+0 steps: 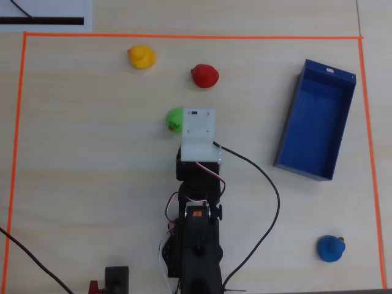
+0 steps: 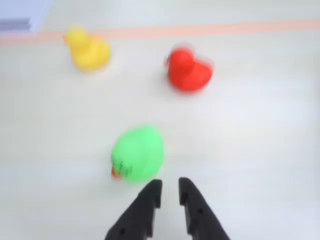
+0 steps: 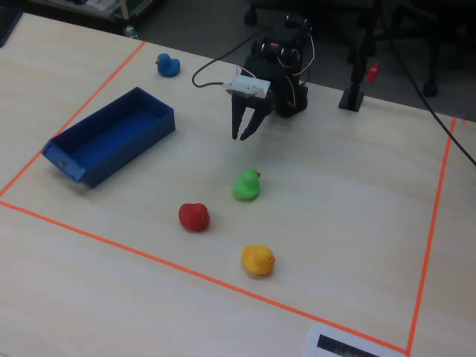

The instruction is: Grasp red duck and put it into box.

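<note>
**Red duck untouched, box empty — the whole job is ahead**

Red duck (image 1: 204, 76) sits free on the table (image 1: 92, 184), near the far tape line (image 1: 184, 36) in the overhead view, with nothing gripping it. The box (image 1: 314, 119) lies well apart to its right in that view, open side up and holding nothing visible. So no step of the task shows as done: reaching, grasping, carrying and dropping are all left.

The gripper (image 2: 170, 189) hangs above the table, empty, its two black fingers a narrow gap apart, as the wrist view shows. It would likely need to spread wider before closing round the duck.

A green duck (image 2: 137, 153) stands just beyond the fingertips, slightly left in the wrist view, between the arm and the red one; it is the likeliest thing to be bumped or grabbed by mistake. A yellow duck (image 1: 141, 57) sits left of the red one in the overhead view, clear of the path. A blue duck (image 1: 331, 248) rests near the right corner, out of the way.
</note>
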Robot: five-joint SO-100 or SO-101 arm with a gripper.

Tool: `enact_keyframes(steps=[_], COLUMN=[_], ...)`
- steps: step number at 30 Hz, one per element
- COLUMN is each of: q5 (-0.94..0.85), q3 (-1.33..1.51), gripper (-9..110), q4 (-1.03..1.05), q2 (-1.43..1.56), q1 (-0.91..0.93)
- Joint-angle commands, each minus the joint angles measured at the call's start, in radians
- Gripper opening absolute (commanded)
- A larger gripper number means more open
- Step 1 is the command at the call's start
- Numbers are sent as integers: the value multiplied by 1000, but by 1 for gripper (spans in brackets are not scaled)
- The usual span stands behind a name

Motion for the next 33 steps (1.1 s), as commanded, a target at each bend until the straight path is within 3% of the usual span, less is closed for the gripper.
enact_keyframes(steps=[1, 4, 17, 33], q5=[-3, 0, 17, 6], q3=[-49, -140, -417, -664], gripper=[6, 14, 22, 25], q4=[-255, -453, -1115, -1397], q2=[-238, -495, -1285, -1776], q1=[48, 74, 46, 61])
